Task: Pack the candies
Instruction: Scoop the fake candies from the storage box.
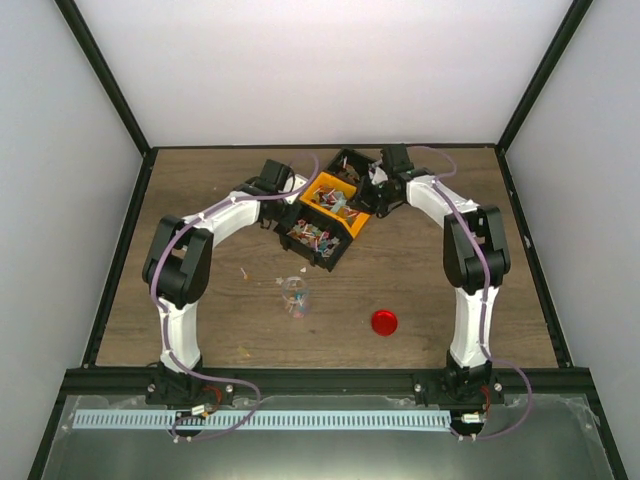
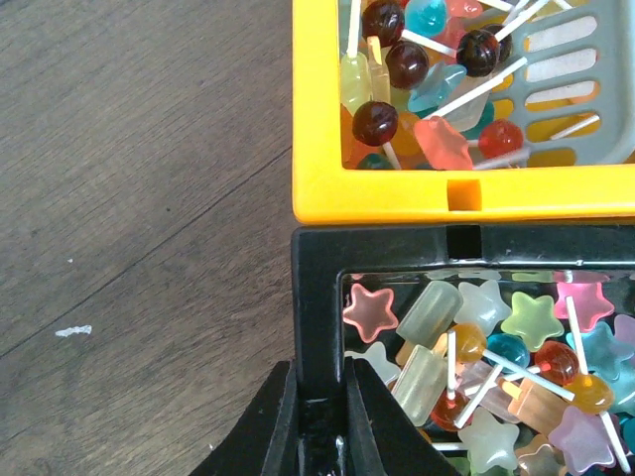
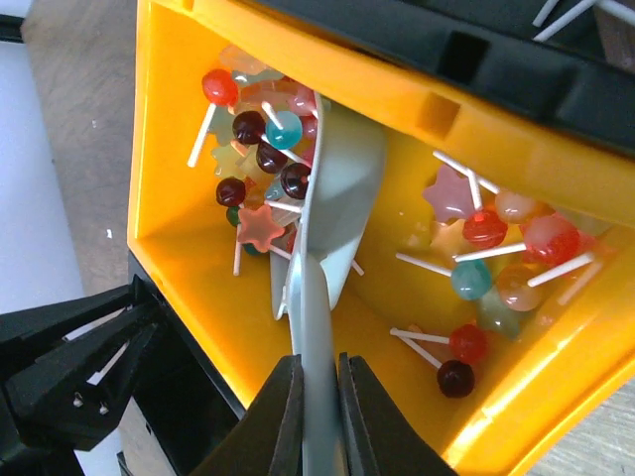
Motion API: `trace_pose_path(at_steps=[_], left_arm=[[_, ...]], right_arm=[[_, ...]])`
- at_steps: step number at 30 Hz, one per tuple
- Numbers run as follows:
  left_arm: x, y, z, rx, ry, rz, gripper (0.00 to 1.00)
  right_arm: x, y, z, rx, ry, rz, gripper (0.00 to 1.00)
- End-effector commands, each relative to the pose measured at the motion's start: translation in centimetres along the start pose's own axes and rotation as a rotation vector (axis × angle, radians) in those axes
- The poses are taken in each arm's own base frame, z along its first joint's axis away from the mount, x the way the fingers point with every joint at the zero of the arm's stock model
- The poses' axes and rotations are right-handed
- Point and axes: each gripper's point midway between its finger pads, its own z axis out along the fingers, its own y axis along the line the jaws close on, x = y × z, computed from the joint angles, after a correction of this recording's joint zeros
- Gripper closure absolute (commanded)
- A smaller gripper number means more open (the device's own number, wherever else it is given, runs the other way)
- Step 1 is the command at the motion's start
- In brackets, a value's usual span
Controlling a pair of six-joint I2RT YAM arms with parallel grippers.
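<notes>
Right wrist view: the right gripper (image 3: 317, 372) is clamped on the handle of a pale teal scoop (image 3: 337, 198), whose bowl reaches down inside the yellow bin (image 3: 184, 297). The candies (image 3: 260, 129), small lollipops and star shapes in mixed colours, lie heaped on both sides of the scoop in that bin.

From the left wrist, the left gripper (image 2: 319, 379) pinches the left wall of a black bin (image 2: 397, 248) that touches the yellow bin's near side and holds more candies.

In the top view, what looks like a clear cup (image 1: 295, 295) stands on the table (image 1: 200, 310) well apart from the yellow bin, toward the arm bases; it seems to hold a few candies, though it is too small to be sure. A red lid (image 1: 384, 322) lies to the right of it.
</notes>
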Motion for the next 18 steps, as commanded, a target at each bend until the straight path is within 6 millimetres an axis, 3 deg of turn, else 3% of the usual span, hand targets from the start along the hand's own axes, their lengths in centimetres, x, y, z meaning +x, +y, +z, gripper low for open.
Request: trace_pose_path(at_steps=[1,8,18], left_arm=[[2.5,-4.6,1.9,0.142,0.084,0.078,0.96],[2.1,-4.3,1.9,0.14,0.077,0.047,0.96],[1.6,-3.5,1.6,0.115,0.064,0.011,0.96]], right_arm=[[5.3,-1.1,4.2,-0.087,0.145,-0.019,0.99],[6.8,-1.2,1.6,-0.309,0.118,-0.006,0.99],[6.6,-0.2,-1.5,-0.373,0.066,-0.04,0.99]])
